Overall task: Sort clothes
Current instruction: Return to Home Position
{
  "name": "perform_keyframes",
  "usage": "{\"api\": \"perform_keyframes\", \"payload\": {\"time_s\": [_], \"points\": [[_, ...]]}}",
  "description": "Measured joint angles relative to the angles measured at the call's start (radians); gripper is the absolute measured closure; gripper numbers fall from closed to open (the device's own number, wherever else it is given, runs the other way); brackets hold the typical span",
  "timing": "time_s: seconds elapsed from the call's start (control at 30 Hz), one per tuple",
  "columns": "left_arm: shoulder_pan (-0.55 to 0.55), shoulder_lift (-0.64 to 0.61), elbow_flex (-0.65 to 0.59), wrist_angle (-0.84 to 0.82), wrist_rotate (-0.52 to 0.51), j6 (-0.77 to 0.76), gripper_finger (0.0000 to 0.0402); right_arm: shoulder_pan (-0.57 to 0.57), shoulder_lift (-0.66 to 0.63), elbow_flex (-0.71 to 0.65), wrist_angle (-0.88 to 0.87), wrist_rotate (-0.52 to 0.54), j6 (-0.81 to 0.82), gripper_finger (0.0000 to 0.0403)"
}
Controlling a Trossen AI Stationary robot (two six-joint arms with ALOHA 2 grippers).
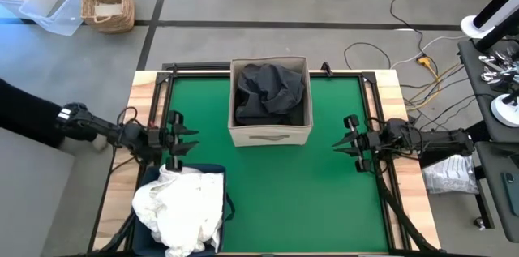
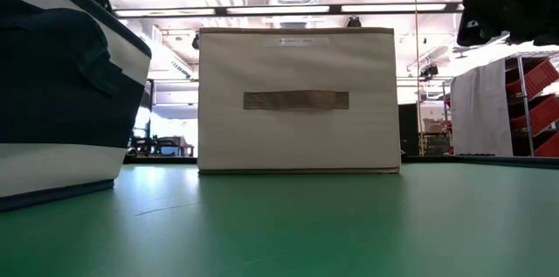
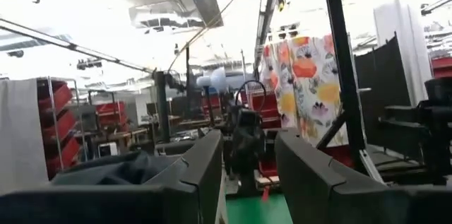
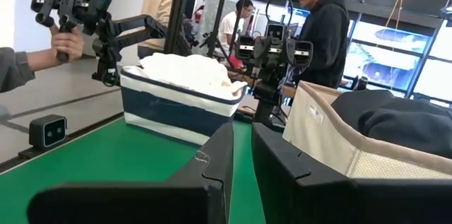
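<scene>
- Left gripper [image 1: 177, 137]: fingers parted, nothing between them. It hangs over the left edge of the counter [image 1: 324, 200], just far of the navy bin [image 4: 173, 114], and points in toward the middle.
- Right gripper [image 1: 354, 145]: fingers narrowly parted, also holding nothing. It sits at the right edge of the counter, facing the left one across the green surface and well apart from both containers.
- Judgement: both arms look parked at the sides, which fits a return to rest with no grasp in hand.
- White clothes [image 1: 182, 204]: heaped in the navy bin at the near left corner. The pile is mounded above the rim.
- Dark clothes [image 1: 268, 91]: charcoal and black fabric, crumpled inside the beige box [image 1: 269, 134] at far centre and mounded up to its rim.
- Every garment I can see lies in one of the two containers, so the sort looks essentially done.
- Handling, judged: the clothes are light, limp and not fragile. They will drape and trail when lifted, and pieces in a heap may drag a neighbour along.
- Where to grip, judged: pinch a raised fold or ridge at the top of a pile, not a flat patch. A loose hem gives little hold and lets the rest hang long.
- Risk, judged: the white heap sits high, so a top fold could slide out if brushed.
- Background, right wrist view: a person's hand [image 4: 67, 40] holds a device beyond the bin.
</scene>
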Motion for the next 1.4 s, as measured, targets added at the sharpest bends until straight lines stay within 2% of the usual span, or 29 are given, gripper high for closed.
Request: {"api": "perform_keyframes", "payload": {"time_s": [0.2,0.3,0.37,0.47,0.6,0.77,0.97,1.4], "points": [[-0.005,-0.135,0.047,-0.121,-0.08,0.037,0.0288,0.0,0.0,0.0,-0.006,0.0,-0.037,0.036],[-0.005,-0.21,0.108,-0.301,-0.089,0.036,0.0288,0.0,-0.001,0.0,-0.005,-0.001,-0.055,0.0359],[-0.005,-0.256,0.143,-0.438,-0.066,-0.007,0.0288,0.0,-0.001,0.0,-0.005,-0.002,-0.075,0.0358],[-0.005,-0.299,0.143,-0.543,0.009,-0.071,0.0288,0.0,-0.001,-0.001,-0.004,-0.016,-0.105,0.0361],[-0.005,-0.338,0.094,-0.529,0.034,-0.09,0.0288,0.0,-0.001,-0.001,0.019,-0.049,-0.118,0.037],[-0.005,-0.371,0.005,-0.496,0.025,-0.114,0.0288,0.0,-0.001,-0.001,0.023,-0.035,-0.137,0.0376],[-0.004,-0.351,0.008,-0.493,0.025,-0.321,0.0288,0.0,0.0,-0.001,0.022,-0.018,-0.099,0.0375],[-0.004,-0.325,0.023,-0.491,0.026,-0.332,0.0288,0.0,0.001,-0.001,0.015,-0.018,0.115,0.0376]]}}
